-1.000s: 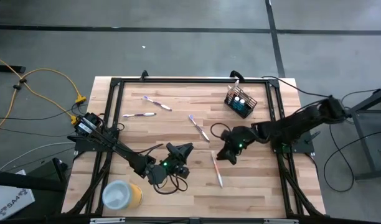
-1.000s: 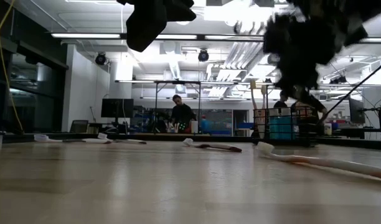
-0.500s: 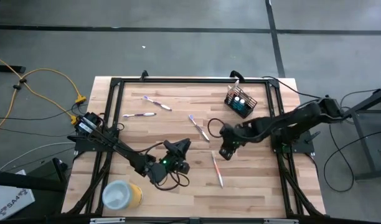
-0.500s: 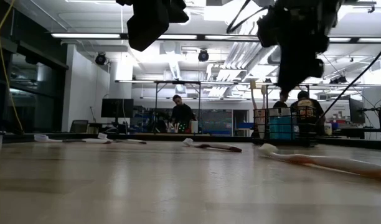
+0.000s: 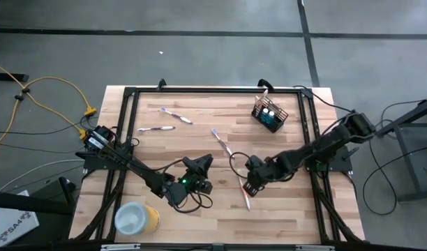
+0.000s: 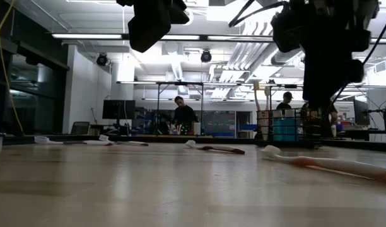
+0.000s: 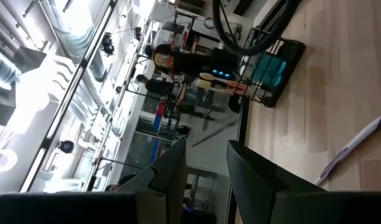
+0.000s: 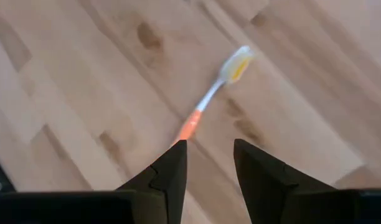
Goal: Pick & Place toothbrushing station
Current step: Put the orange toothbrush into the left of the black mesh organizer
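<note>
The black mesh holder (image 5: 269, 113) stands near the far right corner of my wooden table (image 5: 199, 150), blue tubes inside. Four toothbrushes lie scattered — one, orange and white (image 8: 210, 95), just under my right gripper (image 5: 250, 186), fingers apart, empty. My left gripper (image 5: 197, 167) hangs parted, empty too. Behind — a bright workshop, people (image 6: 183, 116) standing. Printed letters on a white box beside the table.
</note>
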### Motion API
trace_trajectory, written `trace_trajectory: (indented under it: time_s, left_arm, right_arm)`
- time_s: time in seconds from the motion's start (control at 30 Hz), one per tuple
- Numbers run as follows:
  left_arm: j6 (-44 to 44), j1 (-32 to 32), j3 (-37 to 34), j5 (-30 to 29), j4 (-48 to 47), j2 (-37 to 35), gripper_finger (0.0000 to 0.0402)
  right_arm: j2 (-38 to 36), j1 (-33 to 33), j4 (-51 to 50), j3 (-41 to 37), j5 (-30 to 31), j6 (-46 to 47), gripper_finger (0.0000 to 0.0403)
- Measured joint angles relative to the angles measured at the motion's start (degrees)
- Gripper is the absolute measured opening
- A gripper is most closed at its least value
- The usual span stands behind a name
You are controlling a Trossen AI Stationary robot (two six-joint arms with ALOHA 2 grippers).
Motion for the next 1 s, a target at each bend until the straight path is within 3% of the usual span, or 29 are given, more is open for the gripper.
trace_trajectory:
  time_s: [0.3, 0.77, 1.0]
  left_arm:
    - [0.0, 0.0, 0.0, -0.2, 0.0, 0.0, 0.011]
    - [0.0, 0.0, 0.0, -0.1, 0.0, 0.0, 0.011]
    - [0.2, 0.0, 0.0, -0.1, 0.0, 0.0, 0.011]
  right_arm:
    - [4.1, 2.8, 5.4, 0.0, 1.1, 4.3, 0.0122]
    - [4.7, 4.0, 8.5, 0.0, 0.8, 6.2, 0.0079]
    - [4.7, 3.3, 8.1, 0.0, -1.1, -2.0, 0.0079]
